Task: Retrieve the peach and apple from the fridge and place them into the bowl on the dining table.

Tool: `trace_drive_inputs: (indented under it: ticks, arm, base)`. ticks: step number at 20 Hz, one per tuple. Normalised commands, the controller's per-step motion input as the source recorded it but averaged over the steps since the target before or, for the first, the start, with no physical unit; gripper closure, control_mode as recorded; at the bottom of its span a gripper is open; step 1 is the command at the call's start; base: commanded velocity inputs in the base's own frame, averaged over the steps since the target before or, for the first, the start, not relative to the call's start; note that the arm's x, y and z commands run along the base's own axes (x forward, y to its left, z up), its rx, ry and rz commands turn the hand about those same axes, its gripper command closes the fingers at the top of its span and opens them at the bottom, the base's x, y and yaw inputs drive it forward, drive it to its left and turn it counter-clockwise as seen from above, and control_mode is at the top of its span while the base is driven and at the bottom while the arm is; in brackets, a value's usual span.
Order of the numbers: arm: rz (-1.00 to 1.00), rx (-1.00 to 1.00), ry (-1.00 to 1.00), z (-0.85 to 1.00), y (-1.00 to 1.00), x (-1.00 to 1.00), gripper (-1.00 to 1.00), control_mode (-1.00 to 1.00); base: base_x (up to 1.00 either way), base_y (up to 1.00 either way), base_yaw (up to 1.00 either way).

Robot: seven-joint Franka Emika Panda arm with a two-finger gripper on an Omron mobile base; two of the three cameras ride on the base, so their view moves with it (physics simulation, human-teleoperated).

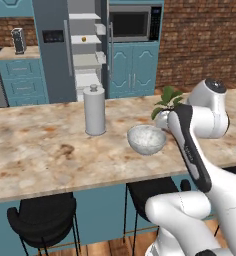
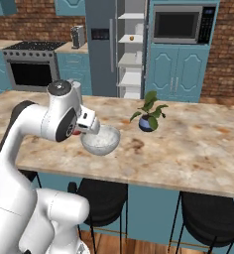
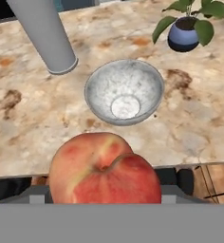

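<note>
My gripper (image 2: 82,129) is shut on the peach (image 3: 104,171), a red and yellow fruit that hangs low in the hand view. It hovers over the near edge of the dining table (image 1: 40,150), just short of the bowl (image 3: 97,95). The pale speckled bowl (image 1: 146,139) (image 2: 100,140) stands empty. At the back the fridge (image 1: 55,50) (image 2: 101,44) has its right door open, showing white shelves. A small yellow-orange fruit (image 1: 83,38) lies on an upper shelf; whether it is the apple I cannot tell.
A white cylinder canister (image 1: 94,110) stands left of the bowl. A small blue plant pot (image 2: 147,121) stands beyond it to the right. Black stools (image 1: 42,215) sit under the table's near edge. A microwave (image 1: 135,22) is beside the fridge.
</note>
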Motion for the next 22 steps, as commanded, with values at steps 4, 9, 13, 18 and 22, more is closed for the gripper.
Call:
trace_drive_inputs:
  ticks: [4,9,13,18,22]
  arm:
    - [0.00,0.00,0.05,-0.34,0.00,0.41,1.00,-1.00]
    - [0.00,0.00,0.01,-0.36,0.00,0.28,1.00,-1.00]
    - [0.00,0.00,0.00,-0.32,0.00,0.26,1.00,-1.00]
    - [0.00,0.00,0.00,-0.31,0.00,0.27,1.00,-1.00]
    - [0.00,0.00,0.00,-0.32,0.00,0.30,1.00,-1.00]
  base:
    - [0.00,0.00,0.00]
    - [0.00,0.00,0.00]
    - [0.00,0.00,0.00]
    - [0.00,0.00,0.00]
    - [0.00,0.00,0.00]
